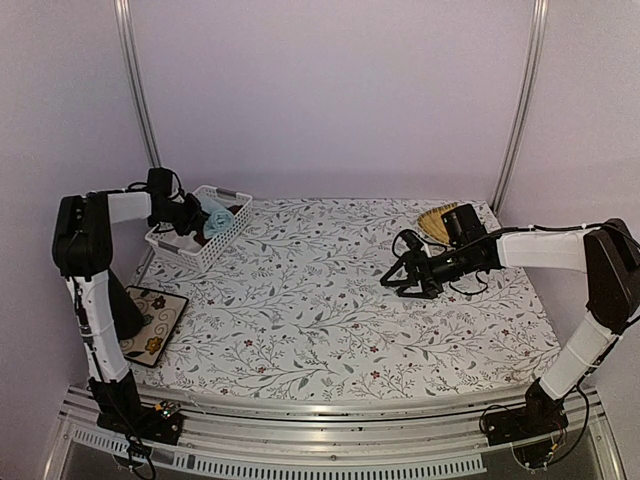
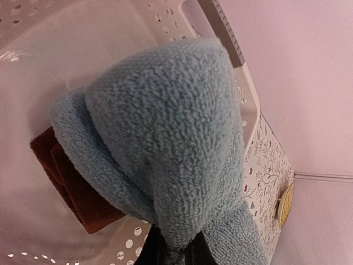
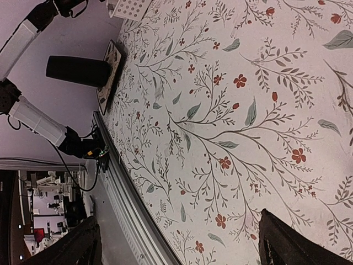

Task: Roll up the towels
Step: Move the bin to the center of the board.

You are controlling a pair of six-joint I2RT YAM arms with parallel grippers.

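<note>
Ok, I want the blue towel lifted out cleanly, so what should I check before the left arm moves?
1. Left gripper shut on blue towel: ok.
2. Red towel outside that grip: ok, though touching the blue one.
3. Blue towel out of the basket: not ok, inside it.
4. Right gripper open and empty: ok.
5. Middle of tablecloth free for spreading: ok.

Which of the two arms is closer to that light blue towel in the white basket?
The left. The left fingers pinch the light blue towel at the white basket; the right fingers hang open above the flowered tablecloth, far across the table.
</note>
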